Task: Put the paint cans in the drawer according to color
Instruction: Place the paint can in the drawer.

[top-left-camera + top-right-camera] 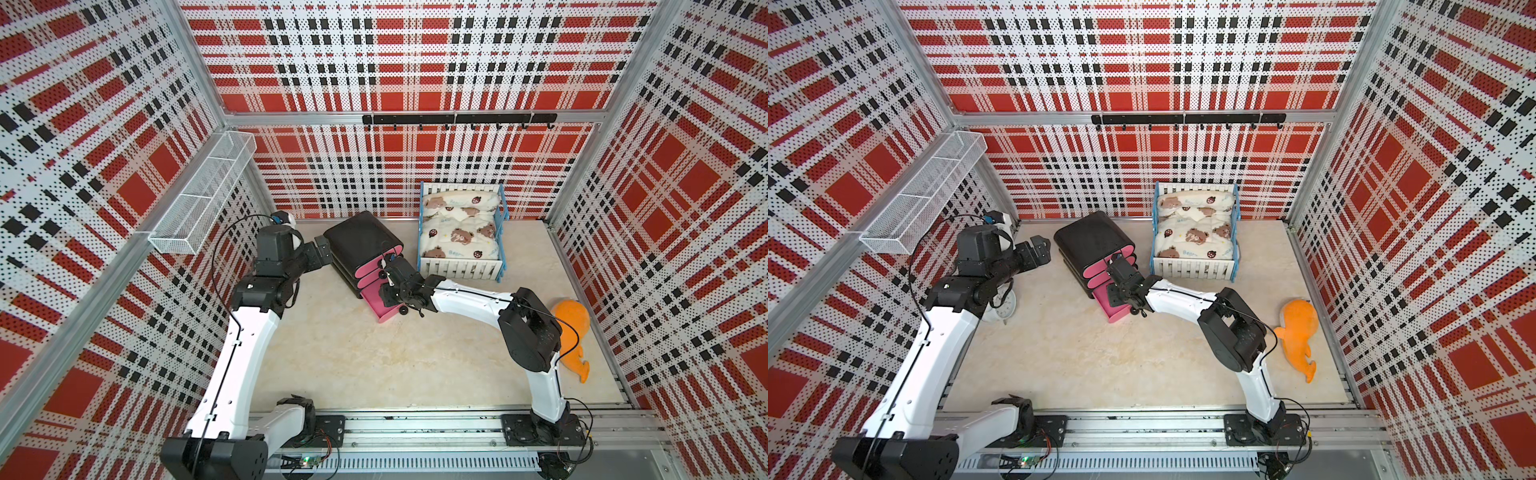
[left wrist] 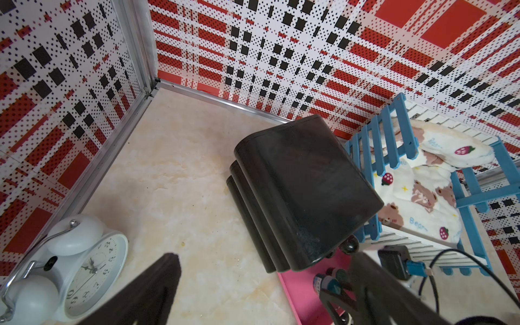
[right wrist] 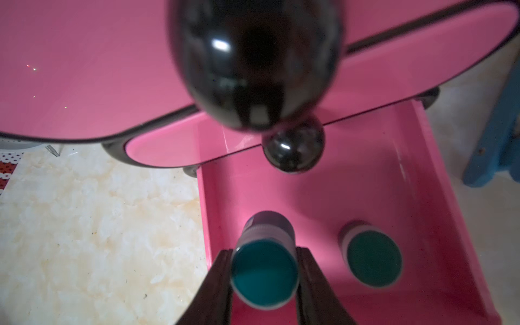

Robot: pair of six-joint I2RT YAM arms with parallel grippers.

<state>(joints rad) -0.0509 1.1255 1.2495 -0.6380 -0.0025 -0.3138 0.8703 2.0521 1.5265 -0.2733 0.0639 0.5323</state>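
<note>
Teal-lidded paint can (image 3: 264,274) hanging inside pulled-out bottom drawer (image 3: 337,197), right gripper (image 3: 264,251) clamping its sides; contact with drawer floor unclear. Second teal can (image 3: 372,257) standing just beside it in same drawer, ungripped. Chest (image 1: 361,243) sitting at table's 11 o'clock, its upper two drawers shut. Left gripper (image 1: 322,249) hovering at chest's 9 o'clock, jaws spread wide, carrying nothing. Toy bed (image 1: 461,232) standing at chest's 3 o'clock.

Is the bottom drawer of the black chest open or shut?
Open. The bottom drawer is pulled out; its pink floor shows, with a green-lidded jar standing on it.
</note>
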